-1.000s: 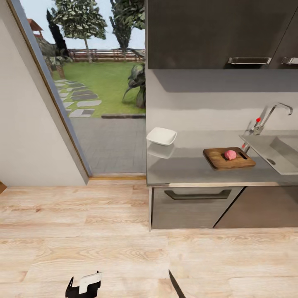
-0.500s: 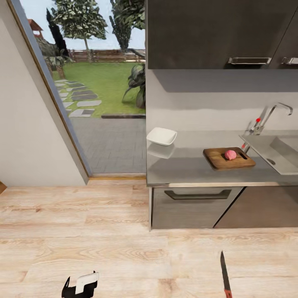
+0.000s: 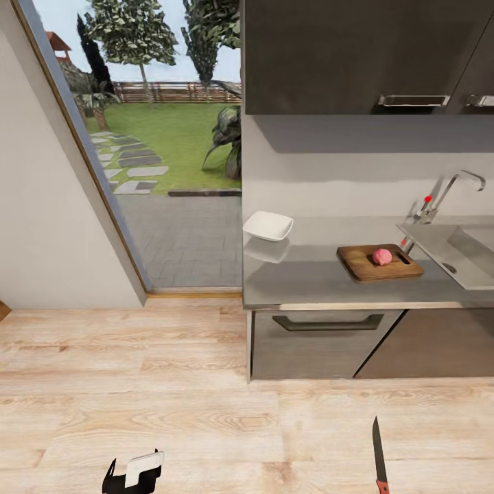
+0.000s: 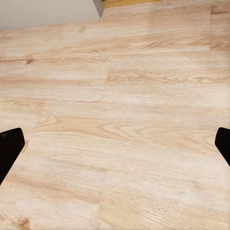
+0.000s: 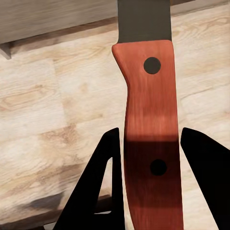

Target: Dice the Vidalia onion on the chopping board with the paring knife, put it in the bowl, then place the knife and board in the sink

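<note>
The Vidalia onion (image 3: 382,256), a small pinkish-red bulb, sits whole on the chopping board (image 3: 379,262), touching the wood beside its slot-shaped handle hole. The board lies flat on the countertop (image 3: 309,274), near the front edge and just beside the sink (image 3: 460,250); bare grey metal separates it from the white bowl (image 3: 268,226), which rests near the worktop's left end.

Your right gripper (image 5: 148,158) carries the paring knife (image 3: 378,454): in the right wrist view, 2 black fingers (image 5: 108,182) flank the red-orange handle and clamp it, 2 dark rivets showing. In the head view the dark blade points toward the cabinets, low over the pale plank floor (image 3: 171,384), well apart from the counter.

Your left gripper (image 3: 135,472) hangs over the same floor; the left wrist view shows its fingertips (image 4: 9,148) wide apart with bare planks between them. Open floor lies between you and the lower cabinets (image 3: 322,343); a glazed opening (image 3: 158,158) onto a garden stands left of the counter.
</note>
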Tool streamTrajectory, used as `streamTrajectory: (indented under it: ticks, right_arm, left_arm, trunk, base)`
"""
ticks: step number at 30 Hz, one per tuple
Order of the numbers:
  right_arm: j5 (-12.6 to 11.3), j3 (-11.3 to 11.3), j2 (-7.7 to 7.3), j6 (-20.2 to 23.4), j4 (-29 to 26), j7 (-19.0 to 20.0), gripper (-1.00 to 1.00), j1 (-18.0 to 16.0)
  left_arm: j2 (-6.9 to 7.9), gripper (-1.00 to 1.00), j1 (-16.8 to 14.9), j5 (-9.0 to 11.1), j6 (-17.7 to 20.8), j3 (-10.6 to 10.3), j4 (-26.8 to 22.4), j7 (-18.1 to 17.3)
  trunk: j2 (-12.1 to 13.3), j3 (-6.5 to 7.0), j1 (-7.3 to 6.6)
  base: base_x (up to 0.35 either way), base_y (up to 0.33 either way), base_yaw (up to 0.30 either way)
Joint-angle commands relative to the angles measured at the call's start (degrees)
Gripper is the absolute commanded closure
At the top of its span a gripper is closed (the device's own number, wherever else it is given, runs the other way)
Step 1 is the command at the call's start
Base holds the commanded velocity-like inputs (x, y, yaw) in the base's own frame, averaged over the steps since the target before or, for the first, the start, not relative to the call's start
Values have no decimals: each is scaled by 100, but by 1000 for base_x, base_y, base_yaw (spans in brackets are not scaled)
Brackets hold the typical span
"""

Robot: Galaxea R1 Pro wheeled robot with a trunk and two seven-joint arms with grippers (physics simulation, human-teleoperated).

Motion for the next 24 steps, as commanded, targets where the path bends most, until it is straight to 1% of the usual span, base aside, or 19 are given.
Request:
streamTrajectory:
  ticks: [1,24]
  right_arm:
    - [-62,45,-2,-18,8,27,100,-5]
    - [-43,45,-3,-25,2,27,100,1]
  left_arm:
    - [-5,-100,-10,30,-26,-49,23,19]
    - [-6,-100,-10,30,-26,-49,23,19]
  trunk:
    - [-11,-10,3]
    - [-11,-10,3]
  base:
    - [0,0,0]
    - [0,0,0]
